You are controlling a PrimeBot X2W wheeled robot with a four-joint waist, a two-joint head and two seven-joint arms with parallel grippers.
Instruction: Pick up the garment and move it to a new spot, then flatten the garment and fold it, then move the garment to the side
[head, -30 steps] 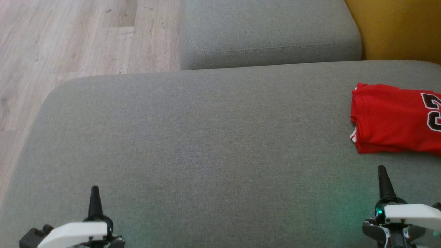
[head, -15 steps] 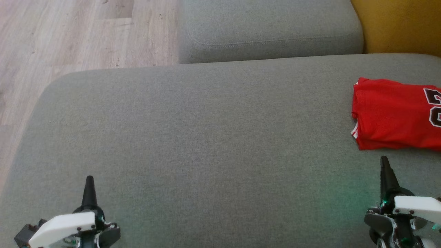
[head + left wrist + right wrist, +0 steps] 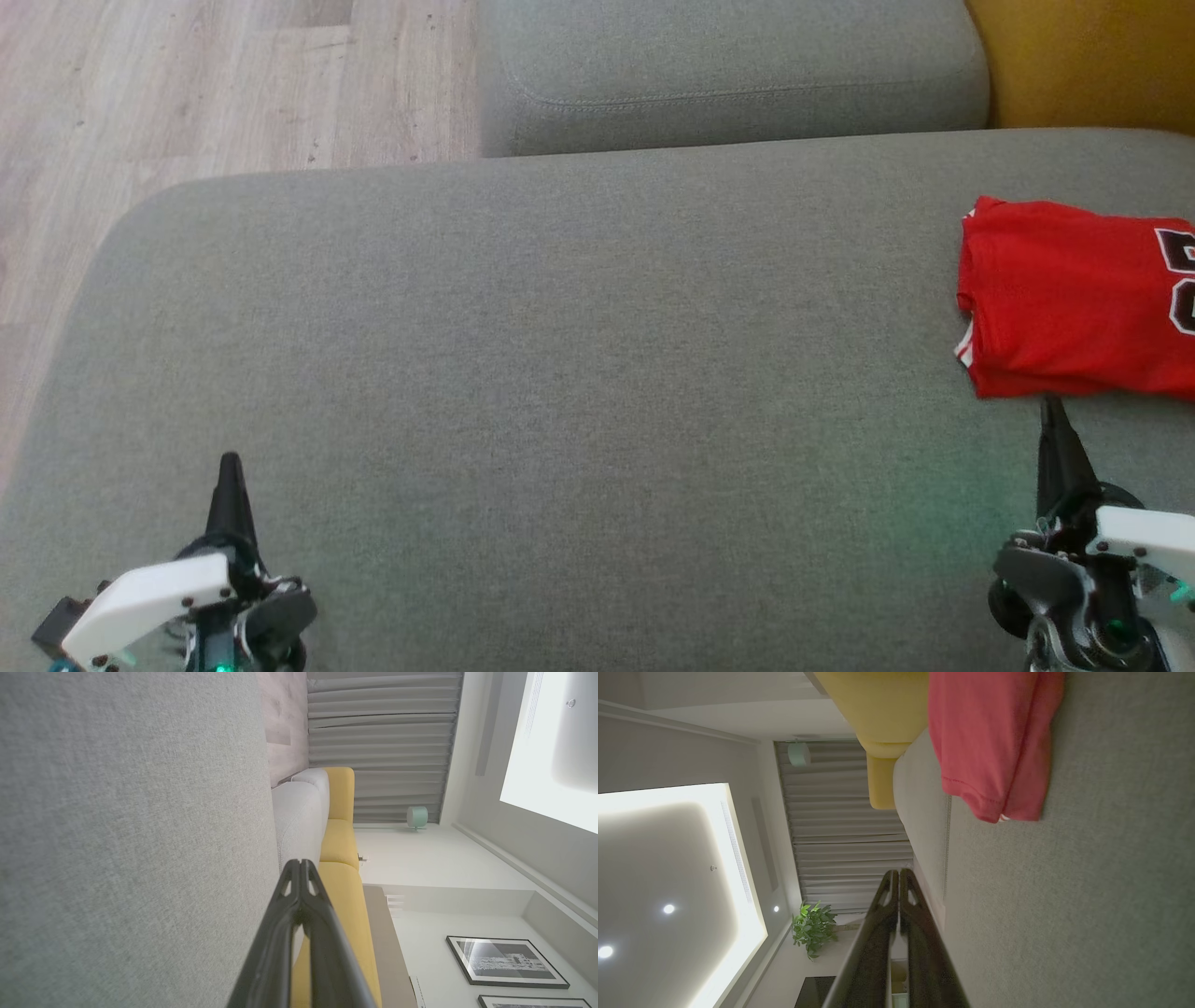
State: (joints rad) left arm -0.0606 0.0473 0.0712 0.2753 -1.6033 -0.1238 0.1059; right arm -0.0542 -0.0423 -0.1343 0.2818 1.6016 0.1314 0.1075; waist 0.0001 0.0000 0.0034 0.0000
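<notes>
Grey seat cushion [image 3: 560, 373], folded red garment [image 3: 1064, 299] at its right side.
Left gripper [image 3: 229, 459] hovers over the cushion's near-left, fingers pressed together; right gripper [image 3: 1053, 403], likewise closed and empty, sits just short of the garment, probably done with it. Right wrist view shows its layered hem edge-on.

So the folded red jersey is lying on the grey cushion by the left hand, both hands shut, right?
Not the left hand: the head view shows the red jersey lying on the grey cushion by the right hand. Both hands are shut.
</notes>
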